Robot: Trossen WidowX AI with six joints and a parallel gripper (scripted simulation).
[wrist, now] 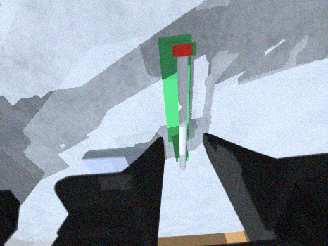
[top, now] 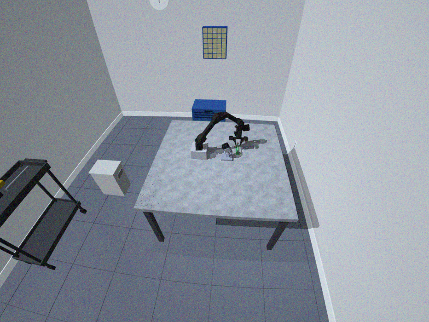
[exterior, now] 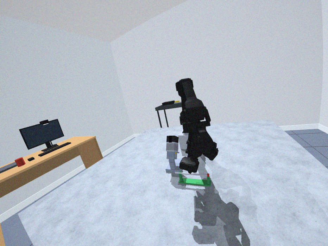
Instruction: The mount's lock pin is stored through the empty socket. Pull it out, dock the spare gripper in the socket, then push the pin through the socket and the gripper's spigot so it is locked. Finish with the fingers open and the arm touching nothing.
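Note:
The green mount (wrist: 172, 102) (exterior: 194, 181) (top: 237, 150) lies on the table. The grey lock pin (wrist: 182, 88) (exterior: 194, 174) with a red head (wrist: 182, 50) (exterior: 208, 175) runs along it. My gripper (wrist: 183, 139) (exterior: 188, 166) (top: 236, 143) is low over the pin's plain end. Its black fingers stand partly apart on either side of the pin, with gaps showing. The spare gripper (exterior: 172, 144) (top: 225, 145), grey with a black top, stands upright on a pale base plate (wrist: 105, 162) just left of the mount.
The arm's white base block (top: 198, 154) stands on the table behind the spare gripper. A blue cabinet (top: 209, 109) stands on the floor beyond the table's far edge. A wooden desk (exterior: 52, 156) with a monitor stands off to the left.

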